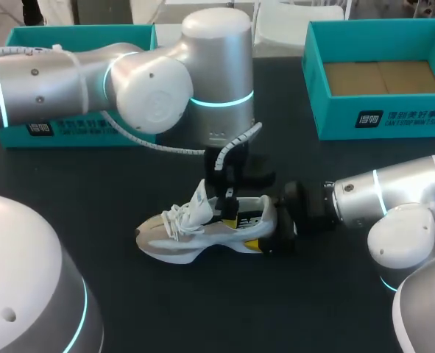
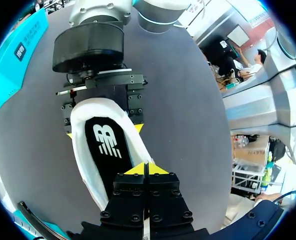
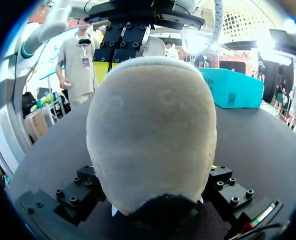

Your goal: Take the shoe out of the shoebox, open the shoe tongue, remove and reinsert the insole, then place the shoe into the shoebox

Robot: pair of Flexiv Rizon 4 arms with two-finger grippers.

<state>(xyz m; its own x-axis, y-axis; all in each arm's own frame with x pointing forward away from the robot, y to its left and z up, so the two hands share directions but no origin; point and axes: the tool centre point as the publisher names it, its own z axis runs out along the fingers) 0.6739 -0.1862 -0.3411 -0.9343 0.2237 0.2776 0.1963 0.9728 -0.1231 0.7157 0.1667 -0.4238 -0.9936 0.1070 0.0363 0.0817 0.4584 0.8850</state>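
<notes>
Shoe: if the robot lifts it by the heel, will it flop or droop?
The shoe has a thick sole that looks stiff, so it probably keeps its shape. The right gripper clamps only the heel, so the toe may dip. The loose laces would likely dangle.

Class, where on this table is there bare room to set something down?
The table is bare on the near side of the shoe, and between the right shoebox and the right gripper. Crowded at the shoe's heel, where the right gripper stands too.
</notes>
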